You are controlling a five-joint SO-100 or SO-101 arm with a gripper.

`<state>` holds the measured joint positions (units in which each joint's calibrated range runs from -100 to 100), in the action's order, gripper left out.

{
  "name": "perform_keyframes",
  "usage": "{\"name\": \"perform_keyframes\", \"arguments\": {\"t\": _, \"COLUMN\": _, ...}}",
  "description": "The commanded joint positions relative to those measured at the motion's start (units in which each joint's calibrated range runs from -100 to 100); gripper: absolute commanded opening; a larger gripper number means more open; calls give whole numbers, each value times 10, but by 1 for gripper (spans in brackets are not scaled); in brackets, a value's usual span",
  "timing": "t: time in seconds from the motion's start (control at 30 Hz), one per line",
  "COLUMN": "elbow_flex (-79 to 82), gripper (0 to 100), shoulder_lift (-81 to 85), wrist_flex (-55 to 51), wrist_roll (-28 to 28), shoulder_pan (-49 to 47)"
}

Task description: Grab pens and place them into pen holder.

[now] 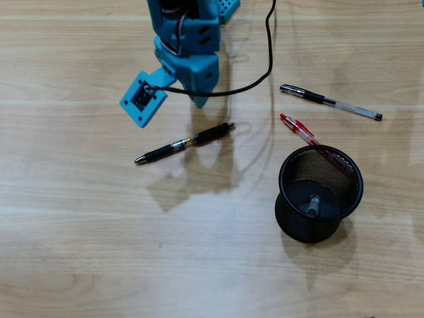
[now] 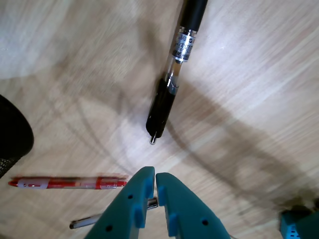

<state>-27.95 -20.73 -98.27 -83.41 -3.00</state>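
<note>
In the overhead view, the teal arm (image 1: pixel 189 40) reaches down from the top centre of the frame over a light wooden table (image 1: pixel 79 252), and its gripper (image 1: pixel 200 101) tapers to a point just above the black pen with an amber middle (image 1: pixel 184 142), which lies slanted at centre-left, tip toward the lower left. From here I cannot tell how the jaws stand. A black cable (image 1: pixel 268 46) loops down from the top edge toward the arm. At the upper right lies the clear-barrelled pen (image 1: pixel 330 102), close to the red pen. The red pen (image 1: pixel 298 128) lies slanted just above the pen holder (image 1: pixel 319 194), its lower end reaching the holder's rim. The holder, a black mesh cup, stands at the lower right, and a grey pen (image 1: pixel 313 205) is seen end-on inside it. In the wrist view, the gripper (image 2: pixel 152 179) enters from the bottom edge with its two teal jaws drawn nearly together, only a thin slit between them and nothing held. The black pen (image 2: pixel 172 84) runs from the top edge down to centre frame, its clicker end just above the jaws. The red pen (image 2: pixel 67 182) lies level at the lower left, beside the jaws, with the dark edge of the holder (image 2: pixel 12 137) at the left border. A slim metal-tipped pen (image 2: pixel 94 219), half hidden behind the jaws, shows at the bottom.
</note>
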Motion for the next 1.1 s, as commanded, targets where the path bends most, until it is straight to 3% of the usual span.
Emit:
{"name": "perform_keyframes", "arguments": {"t": 0.0, "elbow_flex": -62, "gripper": 2, "shoulder_lift": -34, "wrist_flex": -13, "wrist_roll": -5, "shoulder_pan": 0}}
{"name": "perform_keyframes", "arguments": {"t": 0.17, "elbow_flex": -102, "gripper": 3, "shoulder_lift": -99, "wrist_flex": -13, "wrist_roll": -2, "shoulder_pan": 13}}
{"name": "perform_keyframes", "arguments": {"t": 0.37, "elbow_flex": -131, "gripper": 17, "shoulder_lift": -151, "wrist_flex": -13, "wrist_roll": -1, "shoulder_pan": 30}}
{"name": "perform_keyframes", "arguments": {"t": 0.67, "elbow_flex": -162, "gripper": 17, "shoulder_lift": -234, "wrist_flex": 82, "wrist_roll": -3, "shoulder_pan": 38}}
{"name": "perform_keyframes", "arguments": {"t": 1.07, "elbow_flex": -155, "gripper": 17, "shoulder_lift": -296, "wrist_flex": 88, "wrist_roll": -2, "shoulder_pan": 54}}
